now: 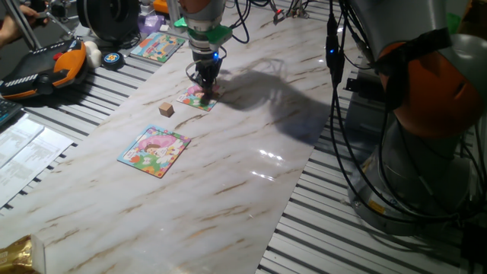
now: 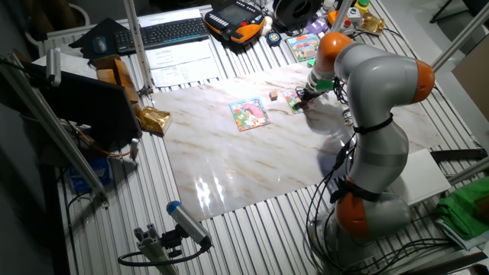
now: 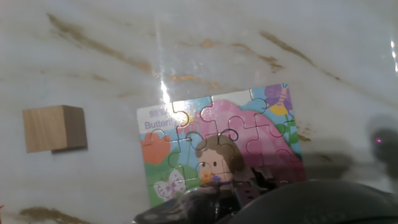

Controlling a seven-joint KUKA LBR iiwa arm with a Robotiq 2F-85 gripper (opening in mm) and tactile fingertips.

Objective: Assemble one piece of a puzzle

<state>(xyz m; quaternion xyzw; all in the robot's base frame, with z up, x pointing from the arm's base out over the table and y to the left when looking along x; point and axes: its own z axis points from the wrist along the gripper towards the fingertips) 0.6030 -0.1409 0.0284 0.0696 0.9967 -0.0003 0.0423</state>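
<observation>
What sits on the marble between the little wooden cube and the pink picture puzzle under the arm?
Nothing: in the hand view only bare marble tabletop separates the small tan wooden cube from the pink cartoon puzzle.

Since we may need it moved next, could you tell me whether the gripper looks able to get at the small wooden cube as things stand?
Probably yes. The wooden cube sits alone on bare marble table, apart from the puzzle that the gripper hangs over, with nothing between them or on top.
</observation>
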